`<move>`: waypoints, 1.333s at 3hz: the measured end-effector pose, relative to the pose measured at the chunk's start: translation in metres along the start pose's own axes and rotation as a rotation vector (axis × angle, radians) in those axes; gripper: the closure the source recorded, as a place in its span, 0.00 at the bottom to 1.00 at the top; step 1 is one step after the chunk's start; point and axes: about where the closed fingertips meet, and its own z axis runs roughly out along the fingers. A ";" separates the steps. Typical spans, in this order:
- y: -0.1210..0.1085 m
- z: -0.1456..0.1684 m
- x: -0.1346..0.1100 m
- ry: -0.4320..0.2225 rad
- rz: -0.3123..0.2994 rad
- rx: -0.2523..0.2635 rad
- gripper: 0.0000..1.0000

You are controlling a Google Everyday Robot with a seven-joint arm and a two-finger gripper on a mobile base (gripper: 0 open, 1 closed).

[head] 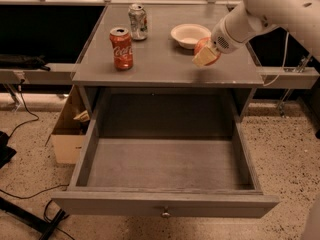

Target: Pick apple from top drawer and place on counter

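High front view looking down; hand (205, 55) over counter (165, 64).

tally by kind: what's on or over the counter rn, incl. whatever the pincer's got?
Cans: 2, a red cola can and a silver can
Bowls: 1, a white bowl
Apples: 1, the apple held in the pincer over the right side of the counter, beside the bowl
Total: 4

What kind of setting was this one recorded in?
Probably a lab or office test area, not a home kitchen: a speckled floor with loose cables, and a cardboard box beside the open top drawer. The tool holds the apple over the counter.
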 end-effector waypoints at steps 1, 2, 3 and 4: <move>0.001 0.022 0.008 0.023 0.001 -0.001 1.00; 0.003 0.047 0.021 0.062 0.007 -0.026 1.00; 0.003 0.049 0.021 0.064 0.007 -0.027 0.74; 0.003 0.049 0.021 0.064 0.007 -0.027 0.43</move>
